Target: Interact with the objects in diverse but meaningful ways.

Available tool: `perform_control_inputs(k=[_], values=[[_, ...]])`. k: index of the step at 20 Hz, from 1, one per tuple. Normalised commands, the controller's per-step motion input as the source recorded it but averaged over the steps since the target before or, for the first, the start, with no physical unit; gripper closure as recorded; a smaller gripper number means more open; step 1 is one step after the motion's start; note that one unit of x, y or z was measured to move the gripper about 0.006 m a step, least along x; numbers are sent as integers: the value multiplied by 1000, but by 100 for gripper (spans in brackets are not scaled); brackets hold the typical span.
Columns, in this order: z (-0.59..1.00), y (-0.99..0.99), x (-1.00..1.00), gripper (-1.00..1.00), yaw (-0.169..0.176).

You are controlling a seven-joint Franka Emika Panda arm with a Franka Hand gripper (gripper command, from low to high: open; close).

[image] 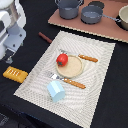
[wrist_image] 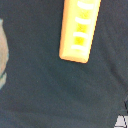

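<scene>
Arm's moving above the yellow bread block [image: 15,75] lying on the dark table beside the mat [image: 30,87]. Gripper fingers are out of shot, can't tell. I'd drop straight down and grab across its narrow width.

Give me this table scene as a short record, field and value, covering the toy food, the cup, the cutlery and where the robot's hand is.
surface: black table with a pale placemat
plate: tan round plate on the placemat
tomato: red tomato on the plate's edge
cup: pale blue cup lying on the placemat
bread block: yellow ridged block on the black cloth, off the placemat
sausage stick: dark-brown stick at the placemat's far corner
cutlery: fork and knife flanking the plate
pots: grey pots on a board
hand: above the table near the bread block
</scene>
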Motion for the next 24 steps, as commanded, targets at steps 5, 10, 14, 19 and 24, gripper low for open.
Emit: perform_control_inputs(k=[5, 10, 14, 19, 24], values=[[-226, -419, 206, -100, -22], [-312, -251, 185, -100, -45], [-384, -4, 104, -100, -37], [-318, 0, 138, -100, -33], [-261, -4, 192, -100, -31]])
